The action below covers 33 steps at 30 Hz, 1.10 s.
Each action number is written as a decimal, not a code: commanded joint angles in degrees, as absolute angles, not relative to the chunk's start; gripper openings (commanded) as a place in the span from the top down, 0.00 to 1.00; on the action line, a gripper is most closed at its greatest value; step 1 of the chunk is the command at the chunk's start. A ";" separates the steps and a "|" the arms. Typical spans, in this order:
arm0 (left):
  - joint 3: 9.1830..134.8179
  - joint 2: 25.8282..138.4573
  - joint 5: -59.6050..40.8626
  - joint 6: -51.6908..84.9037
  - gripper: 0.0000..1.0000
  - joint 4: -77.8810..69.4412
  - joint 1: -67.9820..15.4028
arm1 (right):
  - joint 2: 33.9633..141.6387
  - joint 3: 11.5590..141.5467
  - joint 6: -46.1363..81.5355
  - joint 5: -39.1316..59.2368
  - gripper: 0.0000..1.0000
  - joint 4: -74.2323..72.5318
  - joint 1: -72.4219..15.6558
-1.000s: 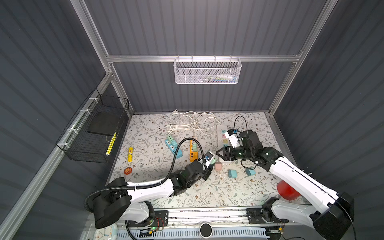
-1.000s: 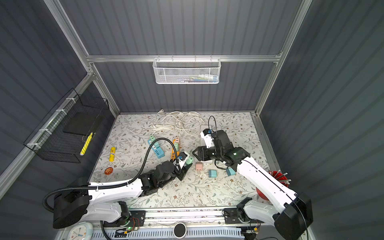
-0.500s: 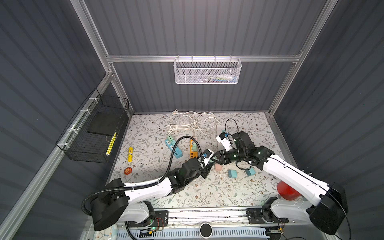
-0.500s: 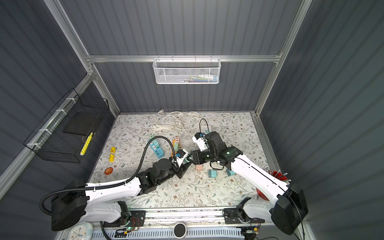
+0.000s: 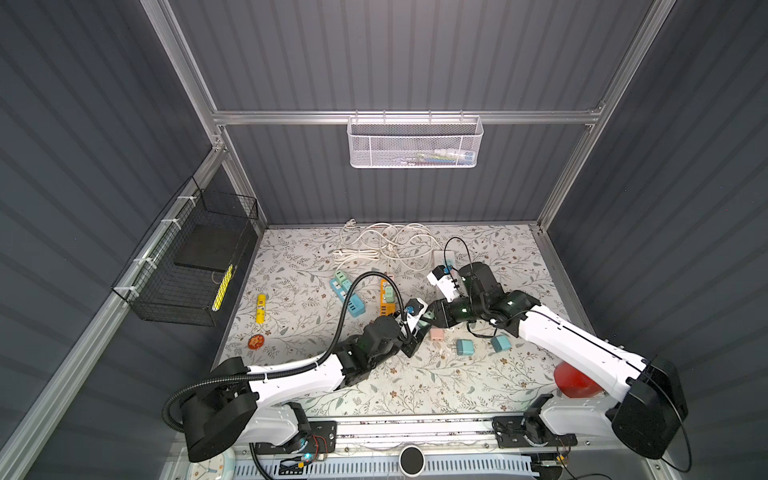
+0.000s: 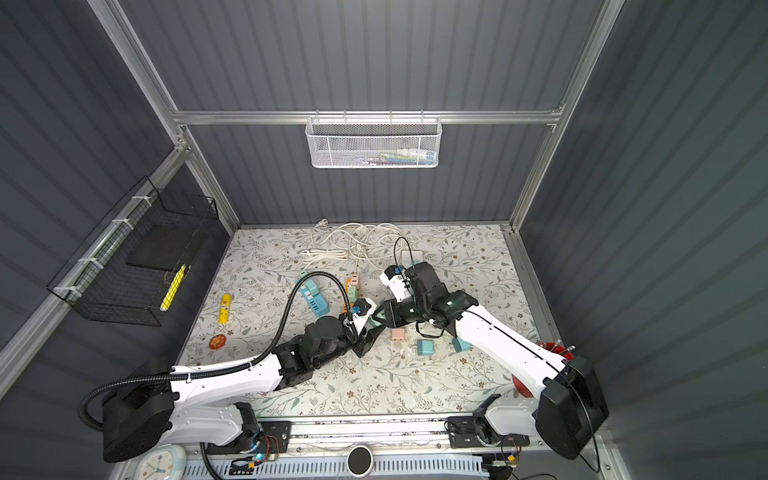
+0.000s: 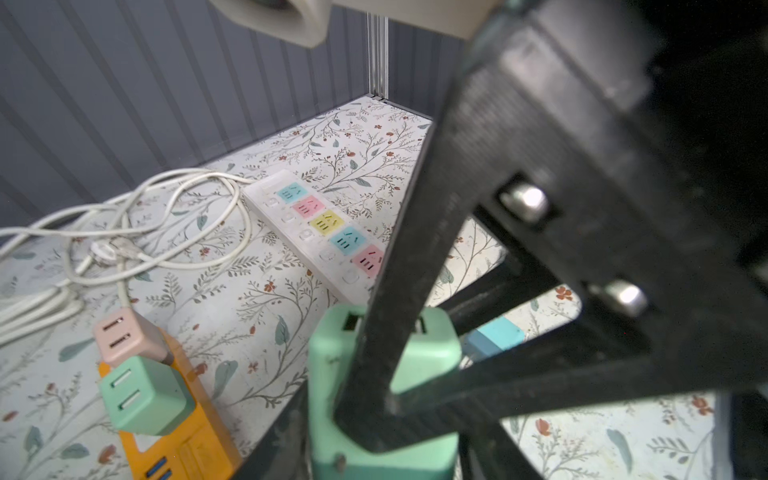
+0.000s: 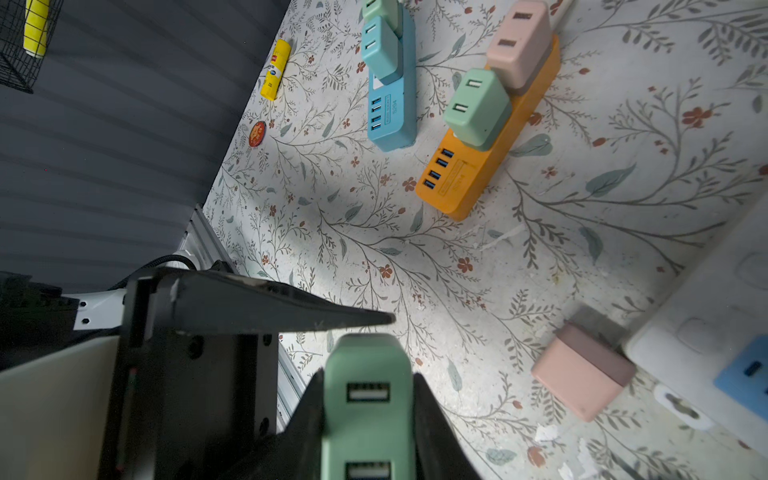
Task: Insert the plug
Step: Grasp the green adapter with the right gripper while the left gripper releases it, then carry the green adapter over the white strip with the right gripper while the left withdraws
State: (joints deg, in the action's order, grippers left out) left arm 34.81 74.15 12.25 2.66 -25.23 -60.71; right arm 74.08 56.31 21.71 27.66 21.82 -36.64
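The right tool (image 8: 368, 376) is clenched on the green plug (image 8: 368, 419), one finger on each side, held above the table (image 5: 415, 386) near its middle. The left tool (image 5: 417, 336) is released: its visible finger (image 8: 270, 307) stands just clear of the plug. A pink plug (image 5: 436, 333) lies on the table just beside. Farther back lie an orange strip (image 5: 384, 309), a blue strip (image 5: 353, 305), a white strip (image 7: 274, 203) and coiled cables (image 5: 382, 245).

White-shelled arms (image 5: 291, 376) — black, seemingly ribbed conduit (image 5: 343, 313)
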 commanded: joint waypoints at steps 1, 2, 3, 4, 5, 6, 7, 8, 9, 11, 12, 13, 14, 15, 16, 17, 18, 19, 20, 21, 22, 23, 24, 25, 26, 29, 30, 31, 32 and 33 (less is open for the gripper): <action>36.29 73.06 16.58 3.67 0.23 -24.29 -60.56 | 73.05 57.99 22.87 25.46 0.80 20.48 -36.88; 35.76 72.27 18.69 4.06 0.19 -24.06 -60.58 | 72.90 58.09 22.60 23.80 0.81 20.48 -36.91; 35.20 71.18 20.79 4.48 0.17 -23.97 -60.56 | 72.83 58.13 22.14 21.11 0.82 20.52 -36.80; 34.67 70.19 22.64 5.02 0.15 -23.61 -60.47 | 72.85 58.18 21.51 17.49 0.83 20.48 -36.77; 33.97 68.80 24.66 5.91 0.13 -23.08 -60.46 | 73.10 58.25 20.83 13.22 0.83 20.31 -36.68; 33.27 67.42 26.73 6.91 0.11 -22.74 -60.38 | 73.63 58.63 20.06 9.21 0.84 20.51 -36.56; 32.61 66.00 27.88 7.70 0.10 -22.08 -60.34 | 74.47 58.98 19.00 5.93 0.84 20.57 -36.42; 31.91 64.57 28.55 8.33 0.10 -21.59 -60.29 | 75.46 59.40 17.70 1.92 0.84 20.06 -36.22; 31.43 63.19 29.01 8.96 0.10 -20.88 -60.22 | 76.70 59.32 16.67 -1.09 0.84 18.65 -35.53; 30.92 61.06 30.20 10.20 0.10 -18.80 -60.21 | 79.72 60.32 15.59 -4.63 0.85 16.97 -32.94; 30.70 59.97 30.66 10.61 0.10 -17.82 -60.21 | 81.45 61.44 15.39 -5.01 0.85 16.73 -31.27; 30.61 59.13 31.02 11.00 0.10 -17.04 -60.21 | 82.86 62.29 15.25 -5.13 0.86 16.21 -29.57; 30.50 58.28 31.31 11.35 0.10 -16.20 -60.19 | 84.47 62.94 14.86 -5.53 0.87 14.91 -27.91; 30.38 57.39 31.29 11.63 0.10 -15.43 -60.16 | 86.02 63.50 14.35 -6.14 0.87 13.32 -26.33; 30.33 56.78 31.29 11.75 0.10 -14.86 -60.12 | 87.67 64.61 14.12 -6.44 0.87 13.05 -24.95; 30.39 56.20 31.38 12.07 0.10 -14.23 -60.12 | 89.87 66.33 13.70 -5.92 0.87 13.09 -23.42; 30.30 55.70 31.43 12.29 0.10 -13.71 -60.12 | 92.07 68.20 13.46 -5.76 0.87 13.54 -22.19; 30.31 55.35 31.25 12.39 0.10 -13.40 -60.12 | 93.92 69.66 12.92 -5.53 0.87 13.92 -21.51; 30.31 55.03 31.14 12.46 0.10 -13.03 -60.12 | 95.73 71.49 12.02 -5.68 0.87 14.13 -21.02; 30.31 54.74 31.20 12.65 0.10 -12.69 -60.07 | 97.41 72.85 11.38 -6.10 0.87 14.07 -20.73; 30.32 54.46 31.14 12.78 0.10 -12.45 -60.08 | 98.82 74.21 11.15 -6.07 0.87 14.20 -20.30; 30.27 54.33 31.17 12.91 0.10 -12.23 -60.04 | 100.32 75.69 11.07 -5.83 0.87 14.35 -19.77; 30.35 54.02 31.04 13.06 0.10 -12.07 -60.03 | 101.97 77.06 11.16 -5.56 0.87 14.54 -19.38; 30.38 53.99 30.95 13.05 0.10 -11.90 -60.03 | 103.26 78.28 11.15 -5.53 0.87 15.10 -19.10; 30.57 53.94 30.71 13.02 0.10 -11.54 -60.03 | 104.50 79.59 10.77 -6.02 0.87 15.12 -19.03; 30.73 54.05 30.39 13.07 0.10 -10.82 -60.03 | 107.54 82.44 10.31 -5.82 0.86 15.10 -18.63; 30.68 54.05 30.44 13.27 0.10 -10.57 -60.03 | 108.76 83.75 10.24 -5.80 0.86 15.66 -18.59; 30.59 53.97 30.42 13.43 0.10 -10.55 -60.03 | 109.64 84.67 10.12 -5.86 0.86 16.05 -18.55; 30.30 53.93 30.48 13.58 0.10 -10.71 -60.03 | 110.54 85.68 10.47 -5.68 0.86 16.30 -18.42; 30.16 53.84 30.46 13.74 0.10 -10.80 -60.03 | 111.34 86.30 10.79 -5.12 0.86 16.39 -18.37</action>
State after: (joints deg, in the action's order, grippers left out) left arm 30.92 54.74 30.04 12.62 -11.53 -60.38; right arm 109.78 83.77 11.29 -5.37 15.22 -18.72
